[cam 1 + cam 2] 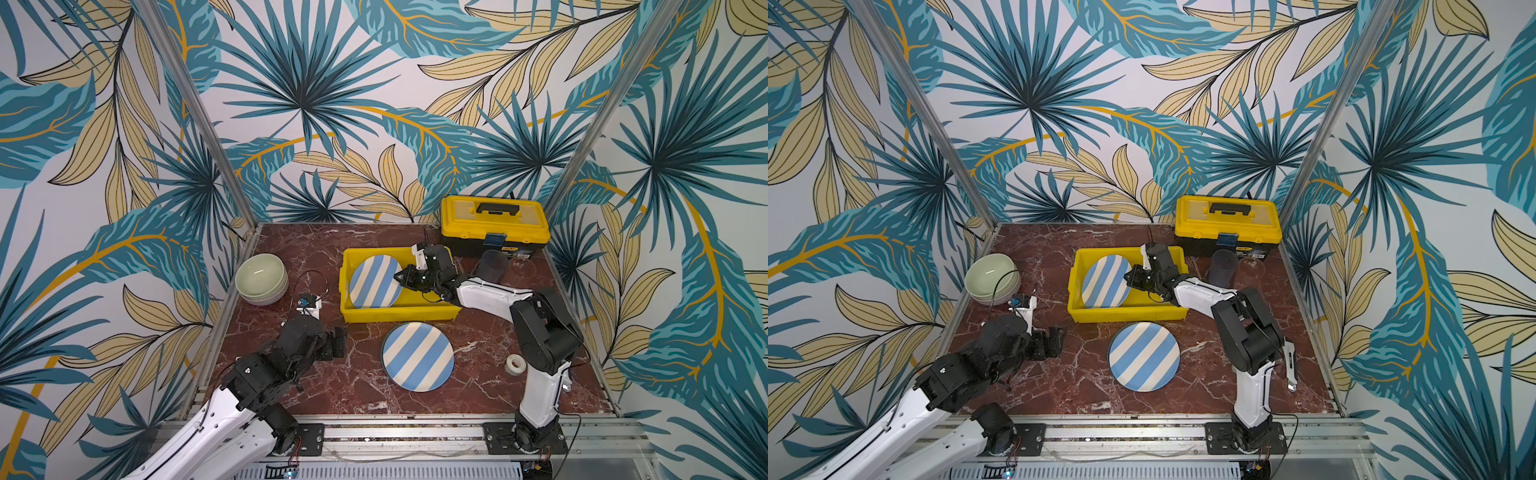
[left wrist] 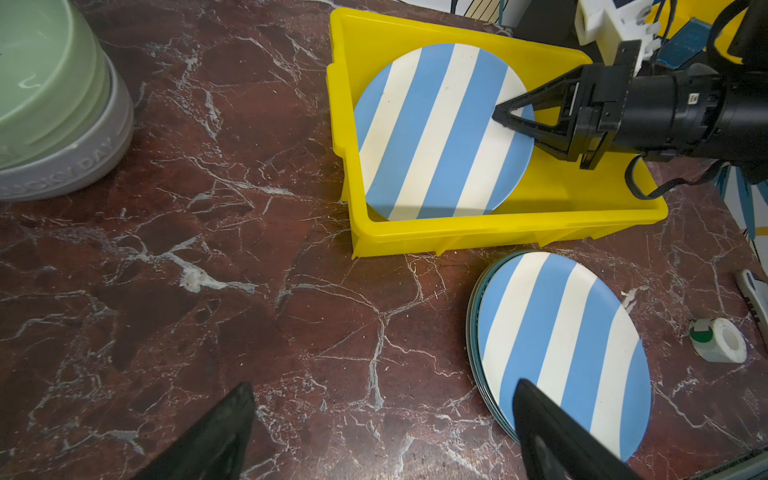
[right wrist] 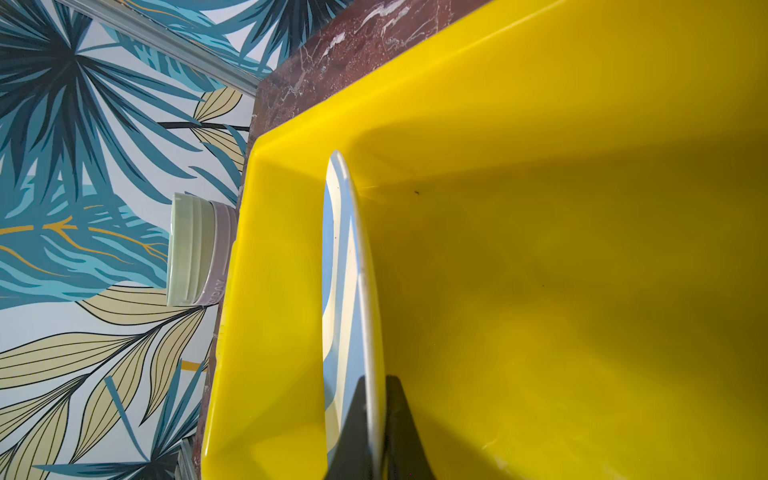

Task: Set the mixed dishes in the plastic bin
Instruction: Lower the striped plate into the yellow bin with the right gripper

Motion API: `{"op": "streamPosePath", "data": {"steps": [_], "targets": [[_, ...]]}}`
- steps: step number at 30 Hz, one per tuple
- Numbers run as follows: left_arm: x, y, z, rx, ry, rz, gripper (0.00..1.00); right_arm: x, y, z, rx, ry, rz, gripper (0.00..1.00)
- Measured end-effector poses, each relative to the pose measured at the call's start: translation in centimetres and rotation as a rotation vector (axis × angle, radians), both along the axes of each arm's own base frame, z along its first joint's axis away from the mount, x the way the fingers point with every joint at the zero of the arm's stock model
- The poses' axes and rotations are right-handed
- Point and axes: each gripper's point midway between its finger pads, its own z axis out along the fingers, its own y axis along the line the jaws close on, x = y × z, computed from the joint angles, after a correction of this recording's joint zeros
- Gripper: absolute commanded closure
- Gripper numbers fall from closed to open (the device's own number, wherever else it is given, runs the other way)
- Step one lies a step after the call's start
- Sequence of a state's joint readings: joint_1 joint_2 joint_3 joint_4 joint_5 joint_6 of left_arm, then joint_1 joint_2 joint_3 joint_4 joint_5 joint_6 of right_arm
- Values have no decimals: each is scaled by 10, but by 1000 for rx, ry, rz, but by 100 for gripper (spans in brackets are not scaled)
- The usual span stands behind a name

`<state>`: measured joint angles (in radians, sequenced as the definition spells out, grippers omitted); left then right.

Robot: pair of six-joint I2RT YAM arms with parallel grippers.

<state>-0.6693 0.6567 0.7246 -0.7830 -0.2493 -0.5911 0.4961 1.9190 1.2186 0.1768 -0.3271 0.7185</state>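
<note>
One striped plate [image 2: 432, 133], gripped by the right end effector [image 2: 500, 115], apparently leans inside the bin [image 2: 498, 232].

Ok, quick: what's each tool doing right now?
Left tool: open, holding nothing.
Right tool: shut on the rim of the striped plate inside the bin.

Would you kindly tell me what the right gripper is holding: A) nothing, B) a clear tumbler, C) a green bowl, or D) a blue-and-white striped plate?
D: the right gripper is shut on the rim of the striped plate, within the yellow bin.
</note>
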Motion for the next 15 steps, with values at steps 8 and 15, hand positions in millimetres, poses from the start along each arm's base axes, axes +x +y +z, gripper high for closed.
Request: {"op": "streamPosePath", "data": {"steps": [8, 15], "targets": [[0, 0, 0, -2, 1, -2, 3, -2, 0, -2, -7, 0, 13, 92], [0, -1, 0, -3, 2, -4, 3, -6, -6, -13, -64, 15, 20, 86]]}}
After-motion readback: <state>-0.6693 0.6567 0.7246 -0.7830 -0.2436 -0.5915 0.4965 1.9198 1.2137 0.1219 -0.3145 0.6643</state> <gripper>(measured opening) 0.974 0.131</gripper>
